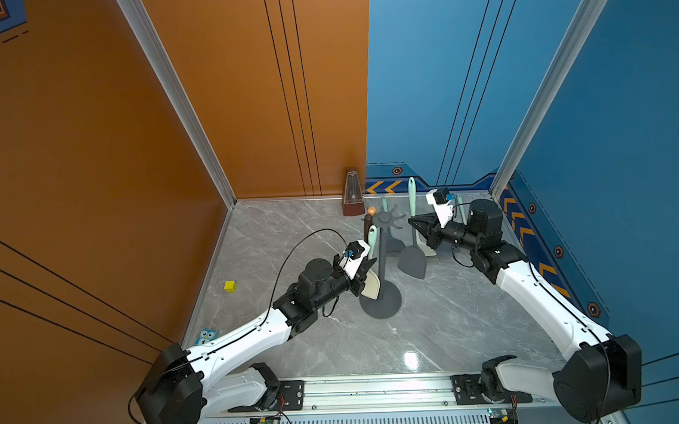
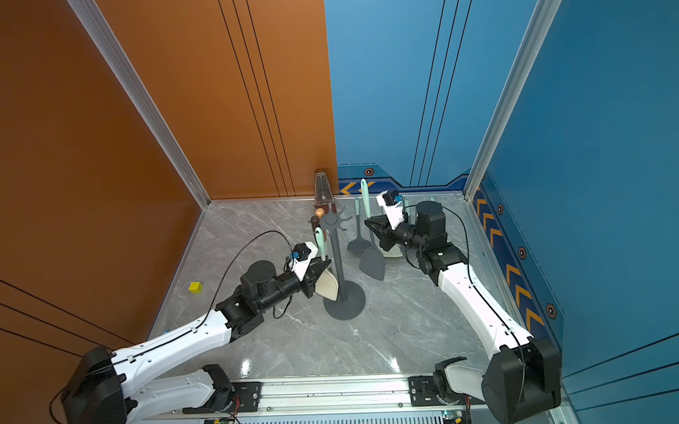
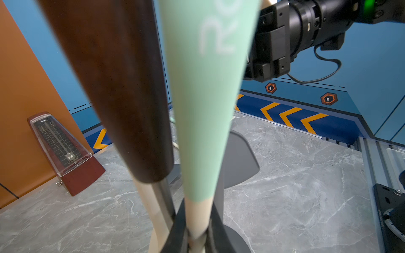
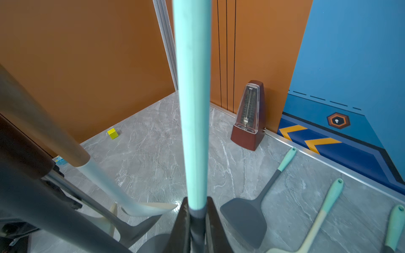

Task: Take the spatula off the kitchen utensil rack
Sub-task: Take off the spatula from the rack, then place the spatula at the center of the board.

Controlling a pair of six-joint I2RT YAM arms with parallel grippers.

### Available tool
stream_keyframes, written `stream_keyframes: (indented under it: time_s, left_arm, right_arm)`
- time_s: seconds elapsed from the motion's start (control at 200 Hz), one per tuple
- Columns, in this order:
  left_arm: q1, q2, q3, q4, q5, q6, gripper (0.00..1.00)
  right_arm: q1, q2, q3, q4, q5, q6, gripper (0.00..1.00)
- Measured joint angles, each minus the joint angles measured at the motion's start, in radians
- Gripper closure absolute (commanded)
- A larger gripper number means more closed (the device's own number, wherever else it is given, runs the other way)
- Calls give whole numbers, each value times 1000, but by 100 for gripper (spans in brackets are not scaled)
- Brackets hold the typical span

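The kitchen utensil rack stands mid-table, its star crown on top. My left gripper is shut on the cream shaft of a mint-handled spatula, upright beside the pole. Whether its handle still sits on a prong I cannot tell. To the right of the rack and clear of it, my right gripper is shut on the neck of a grey spatula, also held upright.
A brown-handled utensil hangs by the crown. Several loose utensils lie behind the right gripper: a grey turner and cream spatulas. A metronome stands at the back wall, a yellow cube at the left.
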Motion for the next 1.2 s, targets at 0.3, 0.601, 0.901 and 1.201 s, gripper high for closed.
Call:
stream_keyframes:
  time_s: [0.3, 0.601, 0.901, 1.201]
  left_arm:
    - [0, 0, 0, 0, 0, 0, 90]
    - [0, 0, 0, 0, 0, 2, 90]
    - [0, -4, -4, 0, 8, 20, 89]
    - [0, -9, -8, -3, 30, 31, 89]
  right_arm:
    - [-119, -29, 89, -286, -77, -58, 100]
    - [-148, -23, 108, -371, -141, 3, 100]
    - [-109, -17, 94, -446, -150, 114, 100]
    - [-103, -101, -87, -519, -82, 205, 100]
